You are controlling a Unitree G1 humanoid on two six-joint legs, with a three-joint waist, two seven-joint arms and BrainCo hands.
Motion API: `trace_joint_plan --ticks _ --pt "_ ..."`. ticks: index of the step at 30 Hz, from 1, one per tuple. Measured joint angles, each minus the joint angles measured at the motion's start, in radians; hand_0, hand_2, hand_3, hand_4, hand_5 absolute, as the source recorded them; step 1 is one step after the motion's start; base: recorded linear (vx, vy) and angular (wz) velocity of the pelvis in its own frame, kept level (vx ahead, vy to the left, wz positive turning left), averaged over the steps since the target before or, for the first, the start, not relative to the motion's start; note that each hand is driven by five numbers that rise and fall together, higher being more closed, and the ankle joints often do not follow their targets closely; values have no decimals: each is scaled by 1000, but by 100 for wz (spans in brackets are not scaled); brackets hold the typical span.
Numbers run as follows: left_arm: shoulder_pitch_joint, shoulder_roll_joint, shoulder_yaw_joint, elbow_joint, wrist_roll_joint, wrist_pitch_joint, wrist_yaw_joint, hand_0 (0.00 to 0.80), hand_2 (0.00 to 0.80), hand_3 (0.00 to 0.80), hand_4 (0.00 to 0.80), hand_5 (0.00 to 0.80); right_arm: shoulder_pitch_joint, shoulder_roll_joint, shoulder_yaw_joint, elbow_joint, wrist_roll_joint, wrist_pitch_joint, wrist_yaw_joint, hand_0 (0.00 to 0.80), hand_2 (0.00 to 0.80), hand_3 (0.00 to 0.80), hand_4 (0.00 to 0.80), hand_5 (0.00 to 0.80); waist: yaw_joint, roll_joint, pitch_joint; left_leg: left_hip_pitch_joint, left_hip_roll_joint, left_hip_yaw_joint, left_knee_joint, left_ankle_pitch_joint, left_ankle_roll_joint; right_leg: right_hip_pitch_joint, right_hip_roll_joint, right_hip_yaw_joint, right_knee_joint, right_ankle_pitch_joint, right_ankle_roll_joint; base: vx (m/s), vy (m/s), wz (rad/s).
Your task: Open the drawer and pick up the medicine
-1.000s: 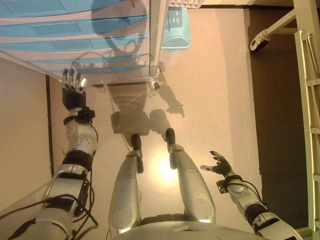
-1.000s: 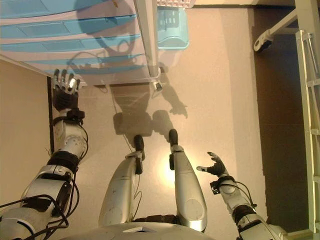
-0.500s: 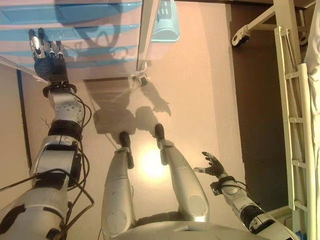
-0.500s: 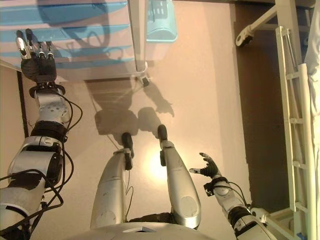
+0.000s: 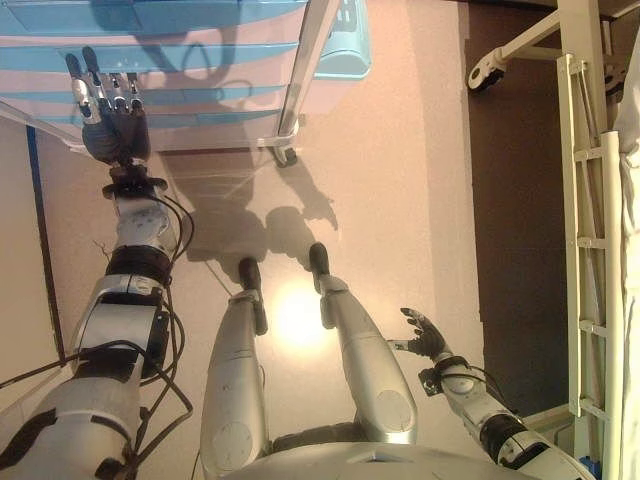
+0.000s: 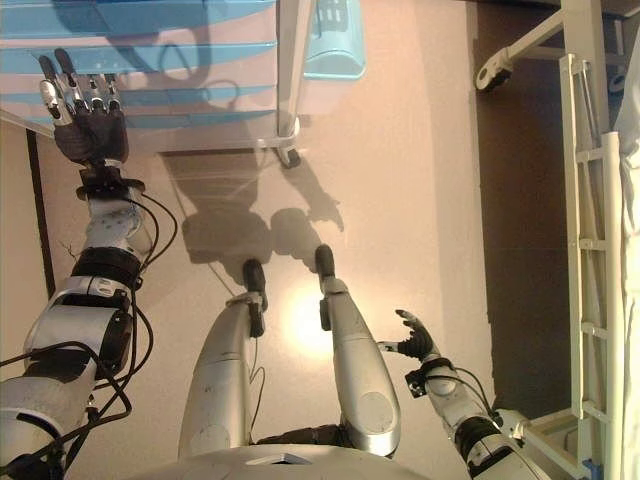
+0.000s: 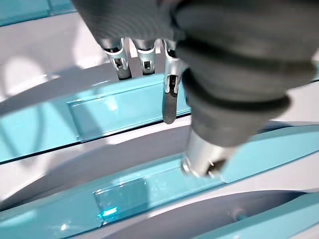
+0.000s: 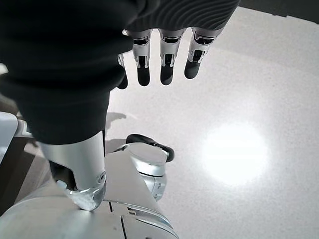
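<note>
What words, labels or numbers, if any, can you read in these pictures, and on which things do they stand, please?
None can be read.
Drawer unit: its blue drawer fronts show no label or number.
Blue basket beside it: no text visible.
White ladder frame: no sign on it.
Left hand, reaching up at the drawers, and right hand, low beside the robot's leg: no legible marking.

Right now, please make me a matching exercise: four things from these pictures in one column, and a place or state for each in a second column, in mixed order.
Things:
1. left hand
2. right hand
3. drawer unit
4. white ladder

Places or states:
A. low beside the robot, holding nothing
B. blue fronts, all closed
C. raised with straight fingers at the drawer fronts
D. along the right edge

Pairs: 1-C, 2-A, 3-B, 4-D
</note>
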Motion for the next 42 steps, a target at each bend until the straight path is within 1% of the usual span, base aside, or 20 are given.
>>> trace_joint_plan --ticks 3,6,9,10,12,15,18,19,21,23,24,25,26,29,31,34,36,40,41,42 --pt "39 0 -16 0 -1 22 -22 800 800 800 800 800 0 0 0 1 0 4 1 0 0 0 0 0 1 0 0 31 -6 1 -18 1 3 23 -6 0 -2 0 0 -3 0 1" --pt "108 -1 -27 0 -17 51 -85 800 800 800 800 800 0 -2 -1 5 -1 10 1 0 0 0 0 0 10 0 0 68 -13 9 -44 4 8 54 -15 -4 -17 0 0 0 0 0" --pt "207 -19 -25 -8 -64 97 -161 800 800 800 800 800 1 -2 -8 6 -3 19 0 0 0 0 0 0 21 0 0 118 -22 12 -84 10 9 106 -26 -15 -53 -1 1 -2 -4 -1" --pt "239 -31 -22 -14 -81 116 -183 800 800 800 800 800 3 -1 -10 6 -4 20 -2 0 0 0 0 0 25 0 0 138 -30 9 -104 17 8 120 -32 -21 -61 -2 1 8 -31 5" --pt "308 -72 -14 -48 -107 136 -212 800 800 800 800 800 5 5 -11 12 -5 20 -9 0 0 0 0 0 33 0 0 171 -37 6 -141 31 7 149 -40 -38 -83 -2 2 -2 -34 10" --pt "434 -185 48 -80 -108 170 -279 800 800 800 800 800 10 27 -46 23 -25 20 -22 0 0 0 0 0 52 3 2 242 -46 -16 -203 55 -4 210 -50 -61 -114 -3 2 20 -37 15" --pt "558 -287 69 -81 -108 191 -350 800 800 800 800 800 15 41 -61 18 -60 19 -21 0 0 0 0 0 86 8 4 321 -47 -36 -262 71 -17 284 -51 -84 -148 -9 -8 50 -46 18" --pt "607 -307 73 -77 -107 215 -371 800 800 800 800 800 17 50 -72 17 -75 19 -19 0 0 0 0 0 99 10 5 348 -46 -51 -284 77 -22 311 -50 -99 -158 -13 -14 89 -46 26" --pt "682 -319 73 -57 -103 263 -401 800 800 800 800 800 24 64 -91 15 -96 20 -15 0 0 0 0 0 115 14 4 397 -46 -71 -316 84 -31 354 -50 -121 -160 -30 -24 87 -48 32" --pt "738 -335 77 -17 -81 311 -416 800 800 800 800 800 36 66 -124 10 -125 20 2 0 0 0 0 0 134 35 0 441 -44 -92 -342 89 -39 395 -50 -143 -159 -47 -30 90 -61 36" --pt "749 -335 82 13 -76 323 -416 800 800 800 800 800 41 65 -140 10 -134 21 5 0 0 0 0 0 140 49 -5 456 -44 -105 -353 93 -42 411 -51 -154 -159 -54 -33 86 -82 26" --pt "770 -337 84 46 -71 340 -417 800 800 800 800 800 47 65 -157 10 -144 21 15 0 0 0 0 0 152 65 -12 477 -42 -107 -367 95 -46 426 -50 -159 -161 -58 -35 62 -78 21" --pt "787 -346 84 79 -64 355 -416 800 800 800 800 800 55 62 -169 12 -155 22 23 0 0 0 0 0 153 84 -27 492 -40 -115 -379 98 -48 445 -48 -168 -170 -59 -36 45 -72 17" --pt "840 -387 90 186 -50 376 -389 800 800 800 800 800 88 48 -192 43 -182 23 44 0 0 0 0 0 150 139 -109 521 -36 -133 -418 112 -54 479 -43 -188 -202 -63 -39 2 -67 18" --pt "876 -407 117 219 -16 389 -343 800 800 800 800 800 108 40 -203 72 -190 24 48 0 0 0 0 0 152 169 -156 535 -32 -155 -428 117 -60 510 -37 -209 -226 -65 -42 -26 -51 29" --pt "909 -431 172 249 59 402 -278 800 800 800 800 800 114 22 -228 125 -205 26 51 0 0 0 0 0 173 200 -214 545 -24 -188 -443 126 -75 529 -30 -243 -234 -75 -56 -14 -16 32" --pt "925 -438 196 261 95 411 -236 800 800 800 800 800 113 11 -252 158 -211 31 56 0 0 0 0 0 185 217 -254 542 -19 -192 -452 135 -82 528 -27 -263 -231 -83 -63 -18 12 27" --pt "958 -438 220 281 141 412 -183 800 800 800 800 800 117 -13 -266 197 -220 38 63 0 0 0 0 0 208 241 -306 540 -12 -210 -453 140 -93 526 -22 -286 -205 -107 -75 -1 14 17" --pt "963 -437 220 280 162 415 -179 800 800 800 800 800 120 -17 -266 202 -220 39 65 0 0 0 0 0 212 245 -313 539 -11 -213 -457 131 -100 521 -23 -291 -190 -116 -78 0 25 18" --pt "961 -437 219 280 172 418 -173 800 800 800 800 800 123 -17 -266 204 -221 38 66 0 0 0 0 0 216 245 -321 538 -12 -211 -457 129 -99 514 -24 -292 -172 -125 -80 2 33 9"
